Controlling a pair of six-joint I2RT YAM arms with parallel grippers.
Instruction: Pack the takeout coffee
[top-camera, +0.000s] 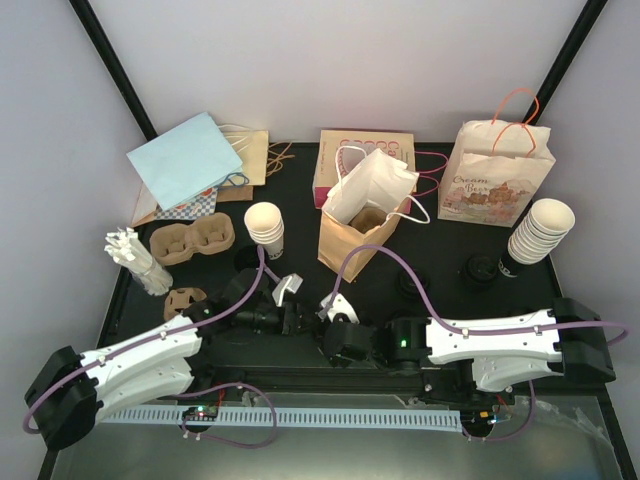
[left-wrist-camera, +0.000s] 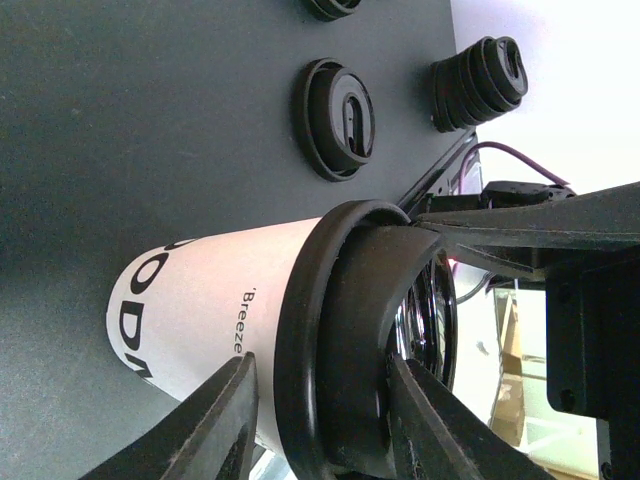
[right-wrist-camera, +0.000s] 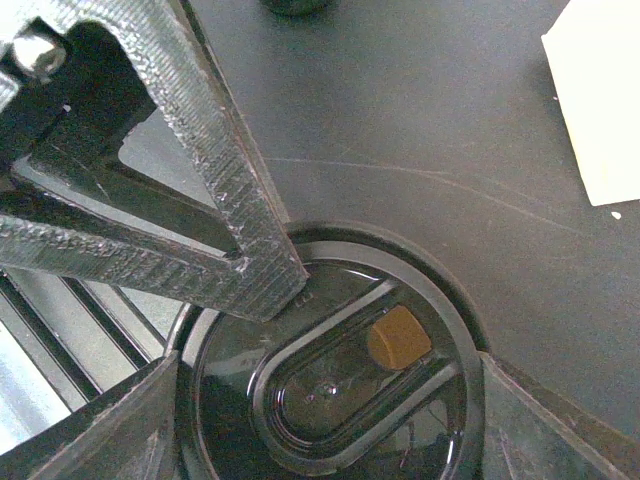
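Note:
The takeout coffee (left-wrist-camera: 190, 300) is a white paper cup with black print, capped by a black lid (right-wrist-camera: 330, 390) with a tan plug. It stands on the black table between both arms. My left gripper (left-wrist-camera: 322, 372) is open across the lid's rim. One of its fingers (right-wrist-camera: 235, 235) lies on the lid's top, and the other sits by the cup wall just under the rim, with a thin gap. My right gripper (right-wrist-camera: 330, 410) is closing on the lid from both sides. In the top view the left gripper (top-camera: 288, 300) and right gripper (top-camera: 335, 318) hide the cup.
An open brown paper bag (top-camera: 345, 240) with a white bag inside stands behind the grippers. Stacks of cups (top-camera: 265, 225) (top-camera: 540, 232), a pulp carrier (top-camera: 192, 240), loose black lids (left-wrist-camera: 335, 115) and a lid stack (left-wrist-camera: 480, 80) lie around. A printed bag (top-camera: 495, 180) stands back right.

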